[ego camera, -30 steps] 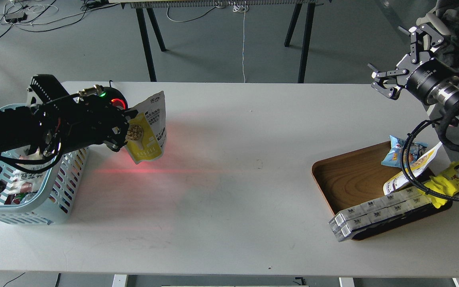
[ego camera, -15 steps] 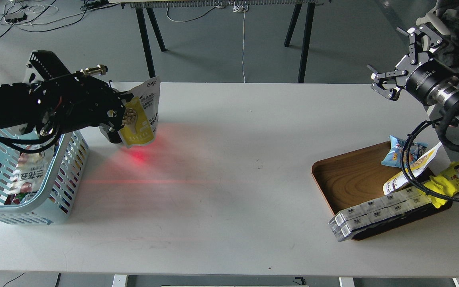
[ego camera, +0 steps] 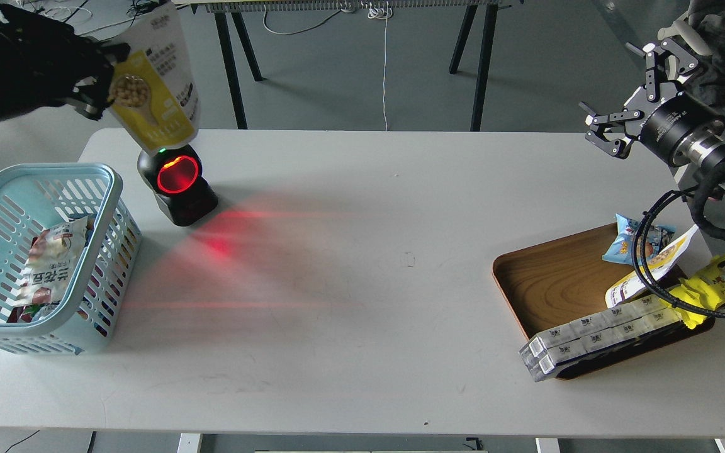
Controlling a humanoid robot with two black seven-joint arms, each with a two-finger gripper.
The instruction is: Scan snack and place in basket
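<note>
The snack (ego camera: 156, 82), a pouch with a yellow lower front and a white top, hangs in the air at the upper left, above the black barcode scanner (ego camera: 177, 185) with its red glowing window. My left gripper (ego camera: 99, 82) is shut on the pouch's left edge, high above the table's far left corner. The light blue slotted basket (ego camera: 103, 189) stands at the table's left edge, below and left of the pouch, with other packets inside. My right gripper (ego camera: 627, 100) is open and empty, raised above the table's far right corner.
A brown wooden tray (ego camera: 551, 277) at the right holds a small blue packet (ego camera: 636, 239), a bright yellow cartoon-face pack (ego camera: 718, 280), a white pouch and long white boxes (ego camera: 595, 333). Red scanner light falls across the tabletop. Black table legs stand behind.
My left arm has lifted the snack up and to the left, from in front of the scanner to high above it, uncovering the scanner and the basket. The right arm has barely moved.
</note>
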